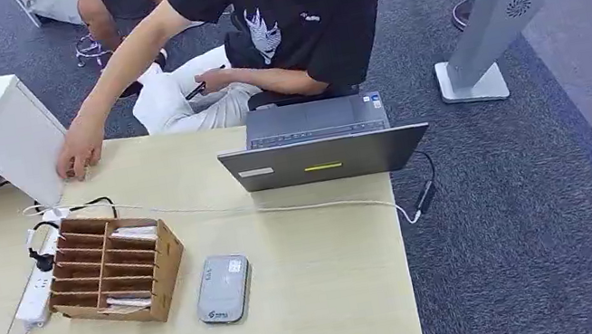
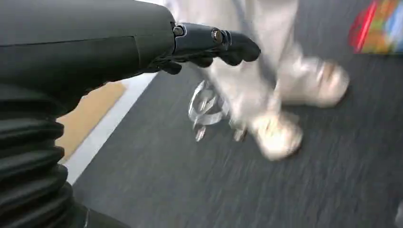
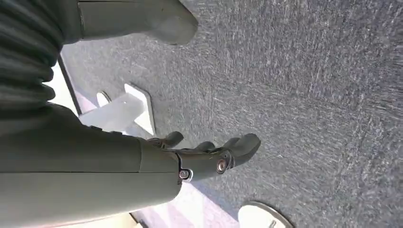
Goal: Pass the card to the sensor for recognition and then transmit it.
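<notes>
A wooden slotted card holder [image 1: 113, 270] stands on the pale table [image 1: 323, 291], left of centre. White cards [image 1: 134, 233] lie in its slots. Just right of it lies the flat grey sensor [image 1: 224, 288]. In the left wrist view my left hand [image 2: 209, 45] hangs over dark carpet, fingers loosely extended and holding nothing. In the right wrist view my right hand [image 3: 209, 154] also hangs over the carpet, its fingers apart and empty.
A person sits behind the table, one hand [image 1: 81, 154] on a white box [image 1: 11, 134] at the far left. A grey laptop [image 1: 321, 144] stands at the back edge. A power strip [image 1: 36, 286] and cables lie left of the holder. A grey stand [image 1: 488, 23] rises at the right.
</notes>
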{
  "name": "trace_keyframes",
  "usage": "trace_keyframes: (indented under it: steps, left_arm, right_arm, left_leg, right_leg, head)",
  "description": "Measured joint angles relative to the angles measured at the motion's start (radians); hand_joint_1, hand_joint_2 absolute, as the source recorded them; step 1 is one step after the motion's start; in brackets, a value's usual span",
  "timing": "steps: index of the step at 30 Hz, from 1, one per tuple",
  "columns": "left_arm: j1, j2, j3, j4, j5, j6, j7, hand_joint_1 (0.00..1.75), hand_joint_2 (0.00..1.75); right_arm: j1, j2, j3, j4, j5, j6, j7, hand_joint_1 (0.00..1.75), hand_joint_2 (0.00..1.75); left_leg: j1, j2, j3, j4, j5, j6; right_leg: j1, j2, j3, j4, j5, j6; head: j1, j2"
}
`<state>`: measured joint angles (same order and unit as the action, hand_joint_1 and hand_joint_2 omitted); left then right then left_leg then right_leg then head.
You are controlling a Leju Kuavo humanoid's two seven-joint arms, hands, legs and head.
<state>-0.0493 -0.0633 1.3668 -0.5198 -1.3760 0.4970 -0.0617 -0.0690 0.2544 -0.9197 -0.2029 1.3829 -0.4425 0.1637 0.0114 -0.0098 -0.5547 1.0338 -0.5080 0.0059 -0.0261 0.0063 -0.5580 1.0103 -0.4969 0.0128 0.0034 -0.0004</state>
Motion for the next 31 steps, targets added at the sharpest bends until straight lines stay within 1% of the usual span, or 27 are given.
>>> trace_keyframes:
  steps: [2, 5, 9, 11, 12, 13, 14, 16, 19, 22, 26, 27, 31]
  left_arm:
    - [-0.012, -0.006, 0.003, 0.062, 0.009, -0.016, 0.020, 0.00, 1.75]
    - [-0.027, -0.037, 0.005, 0.146, -0.033, -0.058, 0.037, 0.00, 1.75]
    - [-0.045, -0.082, 0.004, 0.214, -0.053, -0.099, 0.069, 0.00, 1.75]
    - [-0.050, -0.097, 0.001, 0.239, -0.058, -0.103, 0.073, 0.00, 1.75]
    - [-0.052, -0.106, -0.005, 0.249, -0.070, -0.117, 0.085, 0.00, 1.75]
    - [-0.055, -0.115, -0.011, 0.257, -0.095, -0.146, 0.112, 0.00, 1.75]
    - [-0.055, -0.125, -0.023, 0.263, -0.125, -0.161, 0.136, 0.00, 1.75]
    - [-0.056, -0.141, -0.047, 0.273, -0.133, -0.178, 0.166, 0.00, 1.75]
    - [-0.055, -0.159, -0.096, 0.284, -0.134, -0.196, 0.178, 0.00, 1.75]
    - [-0.055, -0.162, -0.157, 0.288, -0.133, -0.210, 0.180, 0.00, 1.75]
    - [-0.055, -0.159, -0.181, 0.288, -0.130, -0.226, 0.190, 0.00, 1.75]
    - [-0.056, -0.159, -0.184, 0.288, -0.130, -0.228, 0.196, 0.00, 1.75]
    - [-0.056, -0.159, -0.186, 0.288, -0.129, -0.237, 0.199, 0.00, 1.75]
  right_arm:
    - [-0.001, 0.000, 0.005, 0.000, 0.010, 0.000, 0.000, 0.00, 1.75]
    - [-0.002, 0.000, 0.014, 0.000, 0.014, 0.000, -0.005, 0.00, 1.75]
    - [-0.004, 0.000, 0.026, 0.000, 0.031, 0.007, -0.006, 0.00, 1.75]
    - [-0.005, 0.000, 0.030, 0.000, 0.031, 0.010, -0.004, 0.00, 1.75]
    - [-0.005, 0.000, 0.033, 0.000, 0.035, 0.010, -0.003, 0.00, 1.75]
    - [-0.005, 0.000, 0.040, 0.000, 0.046, 0.013, -0.003, 0.00, 1.75]
    - [-0.006, 0.000, 0.045, 0.000, 0.053, 0.017, -0.002, 0.00, 1.75]
    - [-0.007, -0.001, 0.050, 0.000, 0.053, 0.030, 0.001, 0.00, 1.75]
    - [-0.009, -0.001, 0.053, 0.000, 0.050, 0.038, 0.001, 0.00, 1.75]
    - [-0.011, -0.003, 0.054, 0.000, 0.046, 0.042, 0.000, 0.00, 1.75]
    - [-0.018, -0.004, 0.053, 0.000, 0.034, 0.039, -0.010, 0.00, 1.75]
    - [-0.020, -0.004, 0.053, 0.000, 0.028, 0.037, -0.013, 0.00, 0.00]
    - [-0.025, -0.004, 0.053, 0.000, 0.014, 0.026, -0.026, 0.00, 0.00]
  left_leg:
    - [0.000, 0.000, 0.000, 0.000, 0.000, 0.000]
    - [0.000, 0.000, 0.000, 0.000, 0.000, 0.000]
    - [0.000, 0.000, 0.000, 0.000, 0.000, 0.000]
    - [0.000, 0.000, 0.000, 0.000, 0.000, 0.000]
    - [0.000, 0.000, 0.000, 0.000, 0.000, 0.000]
    - [0.000, 0.000, 0.000, 0.000, 0.000, 0.000]
    - [0.000, 0.000, 0.000, 0.000, 0.000, 0.000]
    - [0.000, 0.000, 0.001, 0.000, 0.000, 0.000]
    - [0.000, 0.000, 0.000, 0.000, 0.000, 0.000]
    - [0.000, 0.000, 0.000, 0.000, 0.000, 0.000]
    - [0.000, 0.000, 0.000, 0.000, 0.000, 0.000]
    - [0.000, 0.000, 0.000, 0.000, 0.000, 0.000]
    - [0.000, 0.000, 0.000, 0.000, 0.000, 0.000]
  right_leg:
    - [0.000, 0.000, 0.000, 0.000, 0.000, 0.000]
    - [0.000, 0.000, 0.000, 0.000, 0.000, 0.000]
    - [0.000, 0.000, 0.000, 0.000, 0.000, 0.000]
    - [0.000, 0.000, 0.000, 0.000, 0.000, 0.000]
    - [0.000, 0.000, 0.000, 0.000, 0.000, 0.000]
    - [0.000, 0.000, 0.000, 0.000, 0.000, 0.000]
    - [0.000, 0.000, 0.000, 0.000, 0.000, 0.000]
    - [0.000, 0.000, 0.000, 0.000, 0.000, 0.000]
    - [0.000, 0.000, 0.000, 0.000, 0.000, 0.000]
    - [0.000, 0.000, 0.000, 0.000, 0.000, 0.000]
    - [0.000, 0.000, 0.000, 0.000, 0.000, 0.000]
    - [0.000, 0.000, 0.000, 0.000, 0.000, 0.000]
    - [0.000, 0.000, 0.000, 0.000, 0.000, 0.000]
  head:
    - [0.000, 0.000]
    - [0.000, 0.000]
    - [0.000, 0.000]
    - [0.000, 0.000]
    - [0.000, 0.000]
    - [0.000, 0.000]
    - [0.000, 0.000]
    - [0.000, 0.000]
    - [0.000, 0.000]
    - [0.000, 0.000]
    - [0.001, 0.000]
    - [0.001, 0.000]
    - [0.001, 0.000]
